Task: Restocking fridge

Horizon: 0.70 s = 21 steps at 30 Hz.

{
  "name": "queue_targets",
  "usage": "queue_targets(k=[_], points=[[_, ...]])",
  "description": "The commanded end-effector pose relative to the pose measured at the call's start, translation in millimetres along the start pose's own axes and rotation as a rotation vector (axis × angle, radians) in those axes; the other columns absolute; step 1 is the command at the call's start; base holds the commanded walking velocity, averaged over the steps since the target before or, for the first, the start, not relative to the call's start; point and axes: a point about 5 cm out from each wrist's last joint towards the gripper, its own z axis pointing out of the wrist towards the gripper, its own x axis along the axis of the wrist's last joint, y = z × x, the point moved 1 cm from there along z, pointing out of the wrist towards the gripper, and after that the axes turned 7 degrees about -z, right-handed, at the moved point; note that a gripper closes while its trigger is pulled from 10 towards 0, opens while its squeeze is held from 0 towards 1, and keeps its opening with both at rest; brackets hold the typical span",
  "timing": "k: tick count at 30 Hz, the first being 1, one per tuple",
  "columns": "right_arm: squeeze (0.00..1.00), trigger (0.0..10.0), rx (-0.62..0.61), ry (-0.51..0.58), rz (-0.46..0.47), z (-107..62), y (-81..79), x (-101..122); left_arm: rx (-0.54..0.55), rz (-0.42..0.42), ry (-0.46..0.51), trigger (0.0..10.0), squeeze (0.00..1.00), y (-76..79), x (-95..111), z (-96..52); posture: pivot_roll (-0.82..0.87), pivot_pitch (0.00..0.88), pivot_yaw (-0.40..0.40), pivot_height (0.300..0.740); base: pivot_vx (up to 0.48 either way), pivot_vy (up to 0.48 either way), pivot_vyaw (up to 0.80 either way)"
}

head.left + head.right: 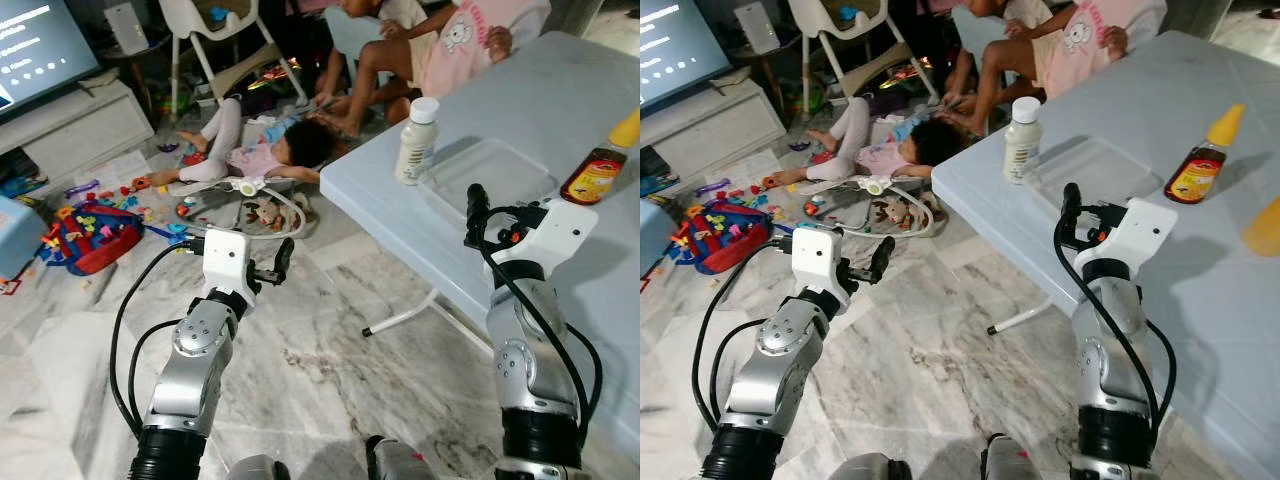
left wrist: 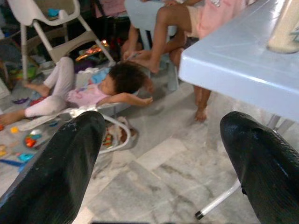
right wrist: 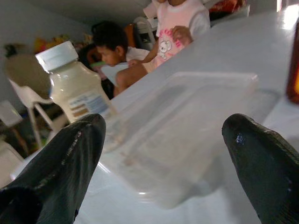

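My left gripper hangs over the marble floor, fingers spread wide and holding nothing. It has no job at this moment, I judge, so it sits clear of the table edge where it cannot knock anything. Beyond it a child lies on the floor among scattered toys, well apart from my arm; I reckon that is one more reason to keep that side quiet.

The table stands to my right, and on it are the things I take to be for the fridge. Nearest its corner is the white bottle, upright with its cap on. Just beside it lies a clear tub, flat and lidded, low enough to come at from the side.

My right gripper is raised over the table's near edge, fingers wide, nothing between them. Its wrist view looks straight at the tub with the bottle off to one finger's side, so I judge the tub is what I am lining up on.

Further right stands a sauce bottle with a yellow cap, upright and untouched. People sit behind the table.
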Motion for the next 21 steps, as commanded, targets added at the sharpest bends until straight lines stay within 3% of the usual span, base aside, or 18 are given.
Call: queue_targets(k=[1,5,14,21], points=[[0.0,10.0,-0.011,-0.011,0.044,1.3,-1.1,-2.8,-0.007,0.009,0.004,10.0,0.0,-1.7,4.0,-1.0,-0.02,0.101,0.138,0.74,0.0,0.0,0.0],[0.0,10.0,-0.054,-0.063,0.15,-7.1,-2.9,-14.6,-0.01,0.016,0.001,10.0,0.0,-2.8,4.9,-3.7,-0.01,0.103,0.145,0.74,0.0,0.0,0.0],[0.0,10.0,-0.014,-0.046,0.157,-17.5,-14.5,-9.9,-0.025,0.027,-0.01,10.0,0.0,-2.9,5.0,-3.8,-0.02,0.1,0.154,0.74,0.0,0.0,0.0],[0.0,10.0,-0.123,-0.067,0.283,-8.0,2.7,-19.0,-0.038,0.029,-0.007,10.0,0.0,0.2,6.7,-2.2,0.0,0.099,0.162,0.74,0.0,0.0,0.0]])
